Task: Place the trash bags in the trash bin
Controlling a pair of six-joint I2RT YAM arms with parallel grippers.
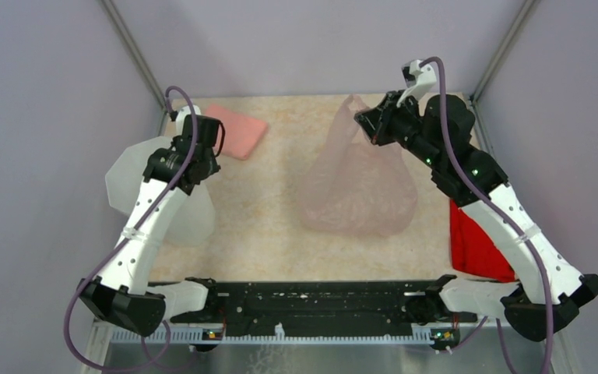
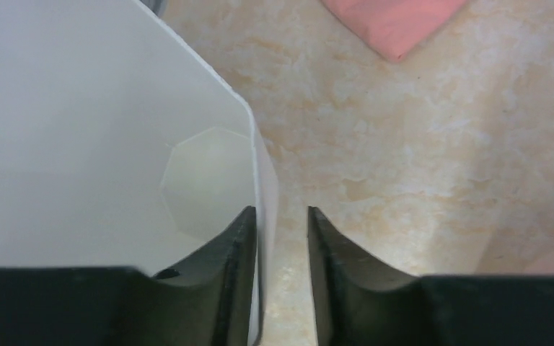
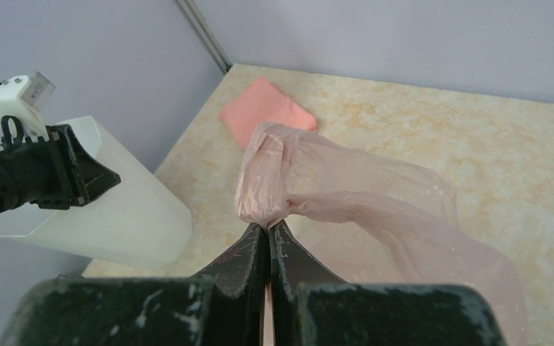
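The white translucent trash bin point(image 1: 136, 179) stands upright at the table's left edge. In the left wrist view I look into it point(image 2: 79, 108) down to its base. My left gripper point(image 2: 281, 216) stands open astride its rim wall: one finger is inside against the wall, the other outside with a gap. It also shows in the top view point(image 1: 198, 173). My right gripper point(image 3: 268, 225) is shut on the bunched top of the pale pink trash bag point(image 3: 346, 191). It holds that top up at the back right point(image 1: 362, 125), while the bag's body point(image 1: 358, 191) sags onto the middle of the table.
A folded salmon-pink cloth point(image 1: 236, 131) lies at the back left, just right of the bin. A flat red packet point(image 1: 475, 245) lies under my right arm at the right edge. Grey walls close in the table on three sides.
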